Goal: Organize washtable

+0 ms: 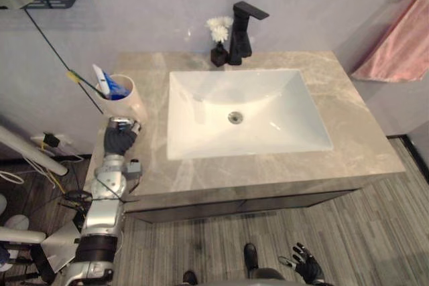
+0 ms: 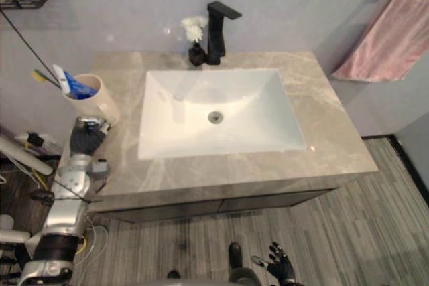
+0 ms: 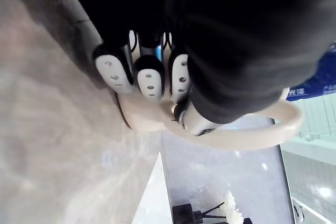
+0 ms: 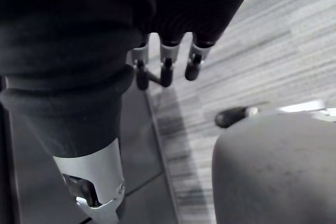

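the two head eyes looked steeply down on the washtable [image 1: 355,132] from above its front edge, slightly apart, sharing the sink [image 1: 201,98], the faucet [image 1: 241,31] and the cup [image 1: 124,98] just beyond the left hand [image 1: 120,137]. the left wrist camera looked from very close along that hand's fingers [image 3: 149,77] at the cup's wall, with what was probably the same faucet far past them. the right wrist camera faced down past the right hand [image 4: 167,56] at the floor [image 4: 273,40].

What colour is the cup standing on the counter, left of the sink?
The cup is cream, nearly beige. It shows best in the left eye view.
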Controlling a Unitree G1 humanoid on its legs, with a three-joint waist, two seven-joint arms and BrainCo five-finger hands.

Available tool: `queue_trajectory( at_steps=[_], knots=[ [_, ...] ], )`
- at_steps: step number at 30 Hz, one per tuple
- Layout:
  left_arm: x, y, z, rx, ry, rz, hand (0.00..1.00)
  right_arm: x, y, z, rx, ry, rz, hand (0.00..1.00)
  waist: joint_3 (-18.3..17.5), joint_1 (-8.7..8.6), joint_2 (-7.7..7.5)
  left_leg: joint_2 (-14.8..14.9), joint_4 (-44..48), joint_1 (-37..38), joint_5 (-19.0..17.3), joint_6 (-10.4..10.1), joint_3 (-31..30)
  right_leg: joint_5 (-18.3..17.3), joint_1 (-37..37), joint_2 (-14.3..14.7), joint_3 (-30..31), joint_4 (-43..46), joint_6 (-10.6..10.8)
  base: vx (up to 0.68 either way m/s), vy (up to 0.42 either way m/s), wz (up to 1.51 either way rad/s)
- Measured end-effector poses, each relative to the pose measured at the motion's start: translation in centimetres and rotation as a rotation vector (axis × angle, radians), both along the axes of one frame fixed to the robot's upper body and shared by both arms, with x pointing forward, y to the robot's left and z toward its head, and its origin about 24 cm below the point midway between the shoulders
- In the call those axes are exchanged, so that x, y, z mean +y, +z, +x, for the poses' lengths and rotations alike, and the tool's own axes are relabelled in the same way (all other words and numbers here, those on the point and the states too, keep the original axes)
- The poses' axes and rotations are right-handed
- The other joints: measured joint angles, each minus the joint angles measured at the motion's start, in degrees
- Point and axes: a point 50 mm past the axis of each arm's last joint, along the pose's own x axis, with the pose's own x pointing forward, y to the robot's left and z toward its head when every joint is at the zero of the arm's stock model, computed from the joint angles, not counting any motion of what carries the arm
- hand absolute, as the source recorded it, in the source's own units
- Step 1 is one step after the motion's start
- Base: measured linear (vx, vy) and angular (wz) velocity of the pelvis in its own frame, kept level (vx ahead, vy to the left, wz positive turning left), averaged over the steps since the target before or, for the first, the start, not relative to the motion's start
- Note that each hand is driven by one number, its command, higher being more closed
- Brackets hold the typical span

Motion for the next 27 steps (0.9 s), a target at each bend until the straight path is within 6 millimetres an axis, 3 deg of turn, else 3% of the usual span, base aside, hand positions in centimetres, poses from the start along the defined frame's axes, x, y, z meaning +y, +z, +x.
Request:
queue_trajectory(
  at_steps=[18, 27],
  knots=[
    [0.3, 2.4, 2.5, -0.041, -0.009, 0.051, 1.0, 0.0, 0.1, 0.0, -0.003, 0.001, -0.001, 0.0, 1.6, -0.33, -0.34, -0.05, 0.21, -1.35, 0.01, 0.01, 0.3, 0.31, -1.45, 0.03, 0.25, 0.19, 0.0, -0.02, -0.032, -0.01],
    [1.7, 3.3, 2.9, -0.042, 0.035, 0.094, 1.0, 0.0, 0.1, 0.0, -0.004, 0.0, -0.002, 0.0, 1.86, -1.49, -0.69, -0.07, 0.47, -2.04, -0.07, 0.11, 1.29, 1.22, -2.52, 0.12, 0.42, 0.19, -0.48, -0.02, -0.019, -0.05]
  ],
)
